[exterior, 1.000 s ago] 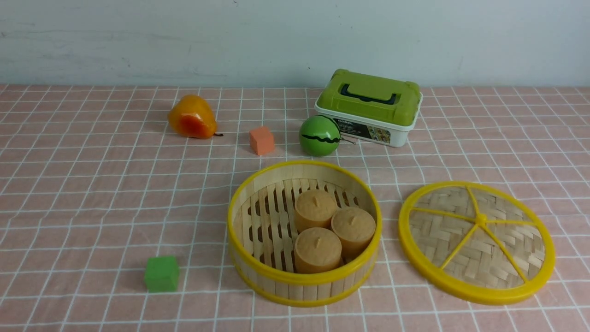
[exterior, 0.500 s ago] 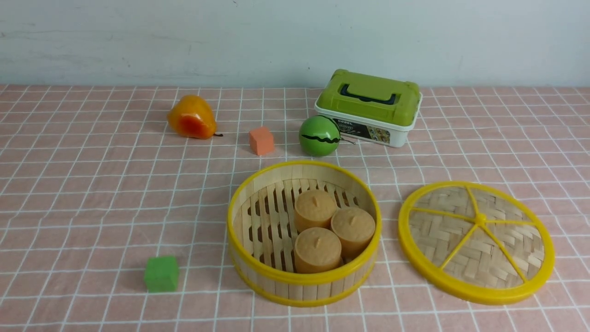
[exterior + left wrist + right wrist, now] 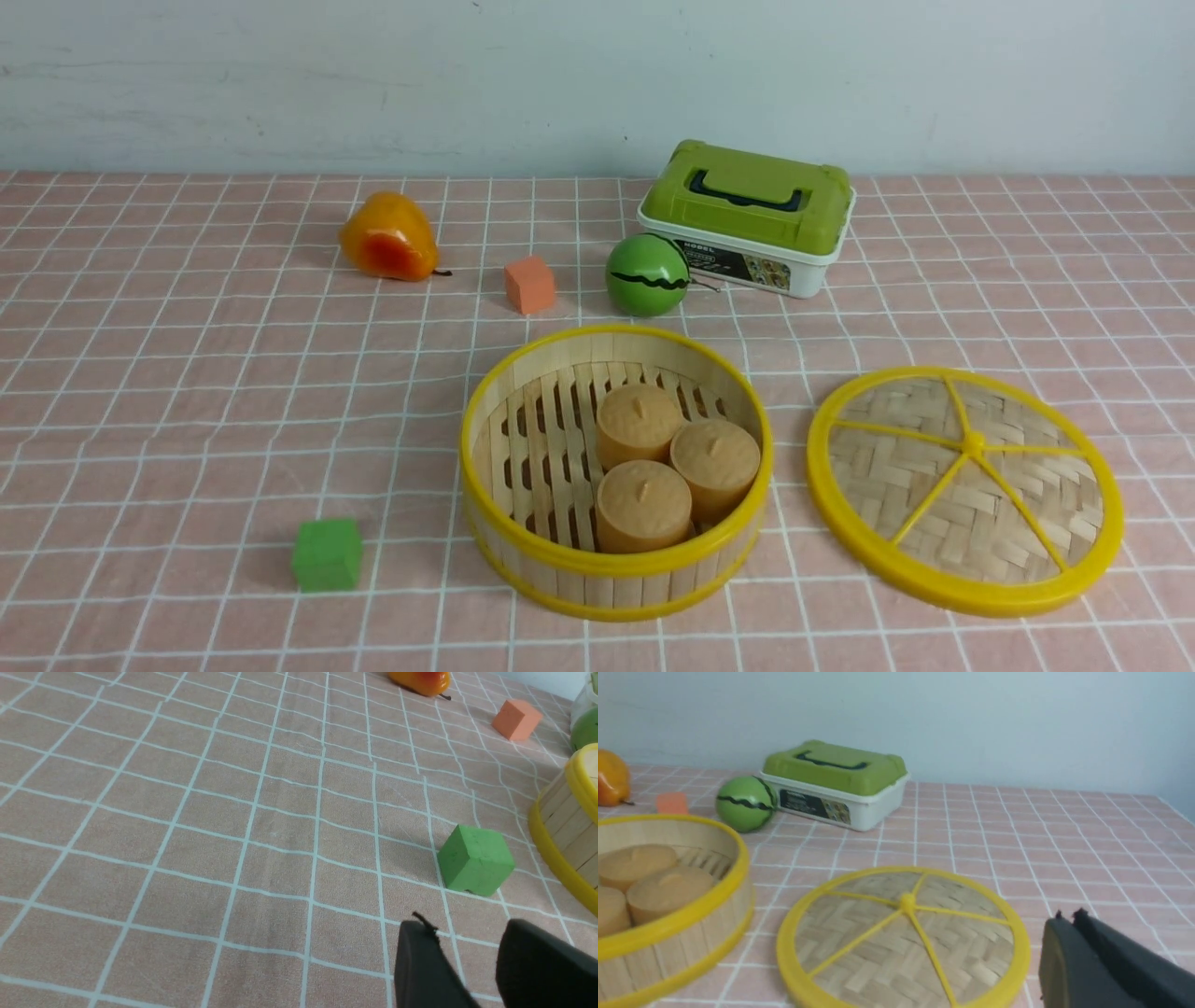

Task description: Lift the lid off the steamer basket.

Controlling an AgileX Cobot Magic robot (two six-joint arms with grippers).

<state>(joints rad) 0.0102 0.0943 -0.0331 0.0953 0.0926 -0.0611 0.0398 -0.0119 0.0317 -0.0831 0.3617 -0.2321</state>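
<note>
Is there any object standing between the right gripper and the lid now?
Nothing visible does. In the right wrist view only bare tablecloth lies between the shut right gripper and the lid, which already rests on the cloth beside the steamer basket.

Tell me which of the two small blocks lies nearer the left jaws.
The green block, just ahead of the left jaws; the orange block lies much farther off, near the pear.

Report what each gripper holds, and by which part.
Nothing is held. The left gripper is open and empty; the right gripper is shut on nothing. The lid lies flat on the table beside the basket.
</note>
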